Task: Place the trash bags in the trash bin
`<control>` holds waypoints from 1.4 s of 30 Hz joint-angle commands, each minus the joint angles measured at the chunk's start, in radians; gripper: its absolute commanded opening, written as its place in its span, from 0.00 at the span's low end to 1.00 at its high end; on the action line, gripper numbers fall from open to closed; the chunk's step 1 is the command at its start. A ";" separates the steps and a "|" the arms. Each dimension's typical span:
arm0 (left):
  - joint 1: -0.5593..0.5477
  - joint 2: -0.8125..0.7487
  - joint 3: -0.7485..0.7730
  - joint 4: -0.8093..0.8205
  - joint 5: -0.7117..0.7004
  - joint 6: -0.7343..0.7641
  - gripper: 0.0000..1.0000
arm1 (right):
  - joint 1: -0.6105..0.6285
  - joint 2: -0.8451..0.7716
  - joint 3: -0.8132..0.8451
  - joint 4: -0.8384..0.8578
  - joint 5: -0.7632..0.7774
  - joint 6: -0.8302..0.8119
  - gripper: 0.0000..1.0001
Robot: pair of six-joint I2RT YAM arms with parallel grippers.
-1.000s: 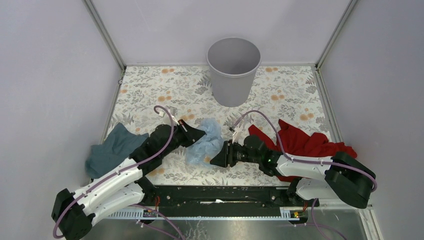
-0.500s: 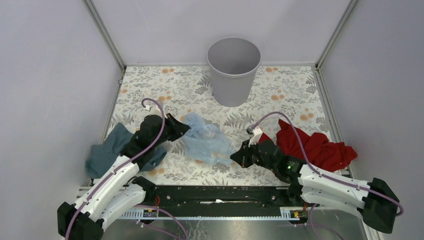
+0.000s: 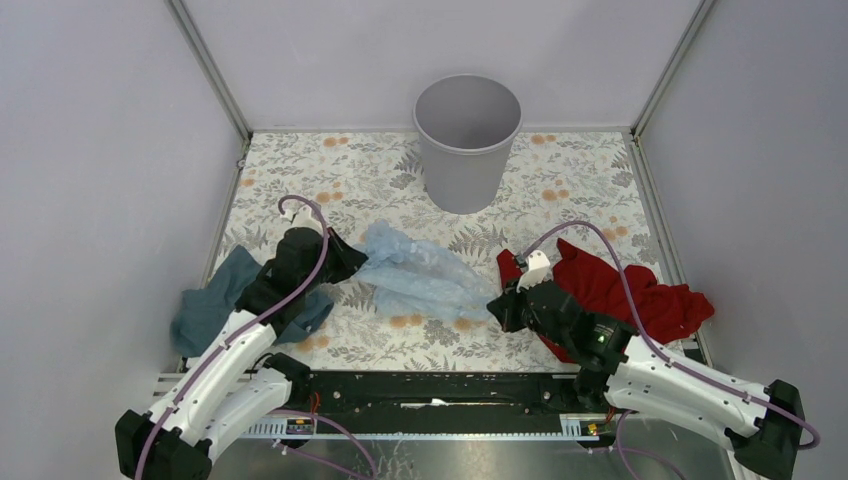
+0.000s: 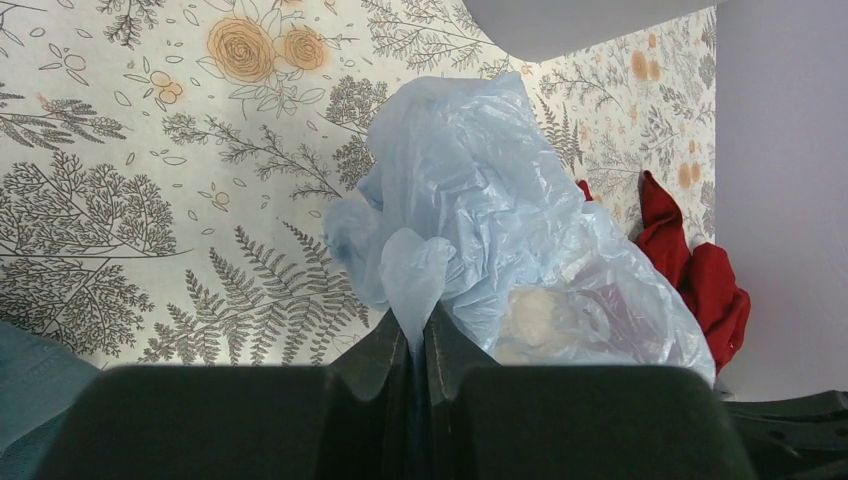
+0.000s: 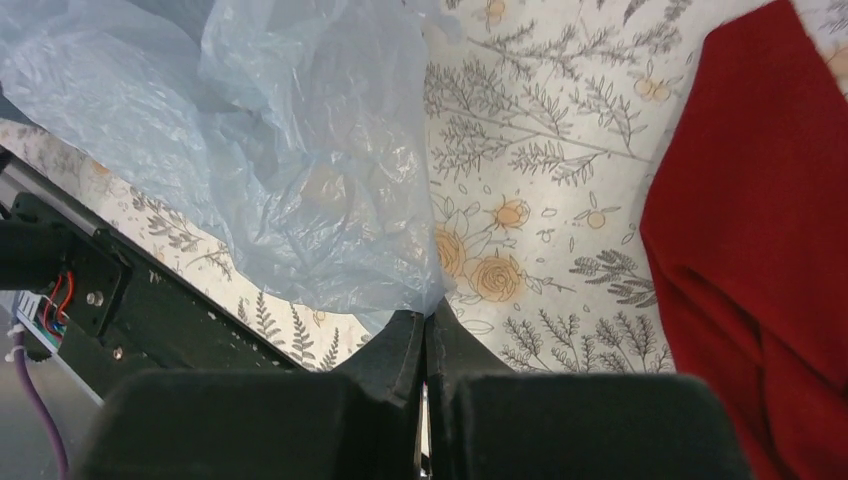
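Note:
The pale-blue translucent trash bag (image 3: 420, 275) is stretched across the floral table between my two grippers. My left gripper (image 3: 352, 266) is shut on its left end; the wrist view shows a fold of the bag (image 4: 480, 220) pinched between the jaws of the left gripper (image 4: 417, 330). My right gripper (image 3: 497, 305) is shut on the bag's right corner; in the right wrist view the bag (image 5: 290, 170) runs into the closed right gripper (image 5: 427, 318). The grey trash bin (image 3: 467, 142) stands upright at the back centre, apart from the bag.
A dark teal cloth (image 3: 215, 300) lies at the left under my left arm. A red cloth (image 3: 640, 290) lies at the right beside my right arm, also in the right wrist view (image 5: 760, 250). Frame posts and walls bound the table.
Both grippers have pulled apart, left going left and right going right. The bag has spread from a crumpled lump into a longer stretched sheet.

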 commanded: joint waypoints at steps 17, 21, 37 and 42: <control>0.025 0.022 0.010 0.074 0.176 0.077 0.99 | 0.004 0.081 0.361 -0.246 0.153 0.310 0.09; 0.025 -0.105 0.030 0.062 0.244 0.063 0.99 | 0.004 0.218 0.439 -0.258 0.195 0.430 0.00; -0.395 -0.080 0.071 0.239 0.276 0.087 0.99 | 0.004 0.450 0.583 0.011 -0.066 0.552 0.00; -0.597 0.061 0.258 -0.017 -0.125 0.245 0.92 | 0.005 0.466 0.621 0.003 -0.048 0.544 0.00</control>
